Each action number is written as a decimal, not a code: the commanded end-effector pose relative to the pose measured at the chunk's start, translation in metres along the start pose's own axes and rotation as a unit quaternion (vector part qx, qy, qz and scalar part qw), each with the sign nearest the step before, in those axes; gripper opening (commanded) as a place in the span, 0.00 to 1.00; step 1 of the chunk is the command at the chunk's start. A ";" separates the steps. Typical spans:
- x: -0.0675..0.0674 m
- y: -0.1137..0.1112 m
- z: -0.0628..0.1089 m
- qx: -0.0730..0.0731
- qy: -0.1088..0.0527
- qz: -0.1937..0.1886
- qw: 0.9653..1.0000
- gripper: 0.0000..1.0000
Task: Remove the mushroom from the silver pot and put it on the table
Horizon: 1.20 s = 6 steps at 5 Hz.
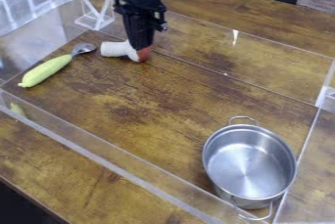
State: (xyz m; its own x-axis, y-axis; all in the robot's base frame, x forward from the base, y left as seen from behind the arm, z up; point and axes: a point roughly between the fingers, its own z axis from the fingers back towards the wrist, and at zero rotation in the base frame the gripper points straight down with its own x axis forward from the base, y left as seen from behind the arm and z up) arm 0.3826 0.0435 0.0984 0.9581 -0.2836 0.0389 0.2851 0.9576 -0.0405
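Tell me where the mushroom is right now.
The mushroom lies on its side on the table in the upper left of the camera view, just below the gripper, right of the green-handled spoon, far from the silver pot.

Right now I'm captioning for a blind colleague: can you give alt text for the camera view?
A black gripper, jaws shut, points down over a toy mushroom lying on the wooden table. The silver pot sits empty at lower right; a green-handled spoon lies at left.
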 end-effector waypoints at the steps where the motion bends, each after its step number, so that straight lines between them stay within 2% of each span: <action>1: 0.005 -0.009 0.032 0.021 -0.042 -0.002 0.999 0.00; 3: 0.024 -0.027 0.057 0.043 -0.064 0.034 0.996 0.00; 4: 0.021 -0.032 0.067 0.036 -0.067 -0.011 0.997 1.00; 5: 0.017 -0.037 0.078 0.030 -0.070 -0.055 0.996 1.00; 6: 0.009 -0.029 0.078 0.028 -0.065 -0.071 0.995 1.00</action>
State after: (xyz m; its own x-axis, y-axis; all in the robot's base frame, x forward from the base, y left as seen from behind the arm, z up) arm 0.3830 0.0092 0.1406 0.9035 -0.4207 0.0824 0.4236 0.9056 -0.0212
